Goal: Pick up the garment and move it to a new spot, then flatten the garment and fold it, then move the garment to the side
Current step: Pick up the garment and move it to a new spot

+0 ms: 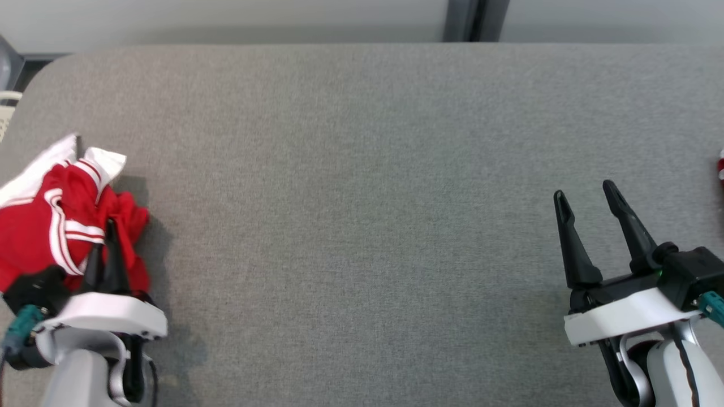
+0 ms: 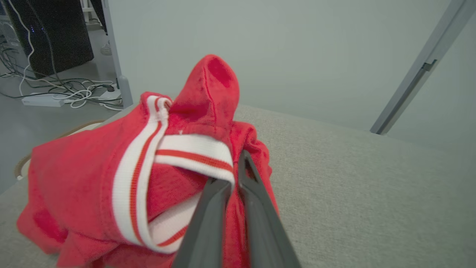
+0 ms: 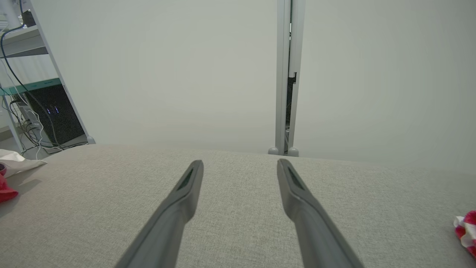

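Note:
The garment is a crumpled red piece with white, red-striped bands, lying bunched at the table's left edge. My left gripper is shut on the garment, its fingers pinching a fold of red cloth beside a white band. In the left wrist view the garment bulges up to the left of my left gripper, whose two dark fingers press together on the fabric. My right gripper hovers open over bare table at the right, and in the right wrist view the right gripper has nothing between its fingers.
The grey fabric-covered table stretches wide between the two arms. A small red and white item peeks in at the right edge, also seen as a red and white item. A computer tower and cables stand beyond the table's left end.

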Motion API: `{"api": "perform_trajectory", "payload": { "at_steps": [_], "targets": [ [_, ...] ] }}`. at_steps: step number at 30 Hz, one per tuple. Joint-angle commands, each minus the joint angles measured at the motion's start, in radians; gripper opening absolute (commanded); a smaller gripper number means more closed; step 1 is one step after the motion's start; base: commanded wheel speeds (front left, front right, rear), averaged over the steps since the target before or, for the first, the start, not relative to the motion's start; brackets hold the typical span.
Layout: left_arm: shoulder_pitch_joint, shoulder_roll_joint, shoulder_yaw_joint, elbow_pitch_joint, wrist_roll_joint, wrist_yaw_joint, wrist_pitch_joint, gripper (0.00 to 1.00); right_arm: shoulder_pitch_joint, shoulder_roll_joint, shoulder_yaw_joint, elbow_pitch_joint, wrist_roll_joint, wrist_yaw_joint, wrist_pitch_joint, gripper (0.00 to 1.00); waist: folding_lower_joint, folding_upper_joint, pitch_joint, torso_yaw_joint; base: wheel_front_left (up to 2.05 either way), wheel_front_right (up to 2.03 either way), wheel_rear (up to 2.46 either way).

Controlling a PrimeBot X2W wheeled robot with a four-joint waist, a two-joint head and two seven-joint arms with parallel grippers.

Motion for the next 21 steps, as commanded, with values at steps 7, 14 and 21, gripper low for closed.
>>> {"api": "perform_trajectory", "payload": {
  "at_steps": [7, 14, 21],
  "targets": [
    [0.131, -0.043, -0.067, -0.164, 0.039, 0.017, 0.027, 0.0, 0.067, 0.006, -0.011, 0.019, 0.005, 0.0, 0.004, 1.0, 0.0, 0.0, -0.109, -0.06, 0.0, 0.0, 0.0],
    [0.194, -0.061, -0.155, -0.302, 0.068, 0.011, 0.109, 0.0, 0.117, 0.017, -0.017, 0.002, 0.013, 0.0, 0.025, 1.0, 0.0, 0.0, -0.143, -0.141, 0.0, 0.0, 0.0],
    [0.115, -0.073, -0.274, -0.359, 0.098, -0.031, 0.188, 0.0, 0.109, 0.024, -0.014, -0.021, 0.022, 0.0, 0.036, 1.0, 0.0, 0.0, -0.093, -0.239, 0.0, 0.0, 0.0]
  ]
}}
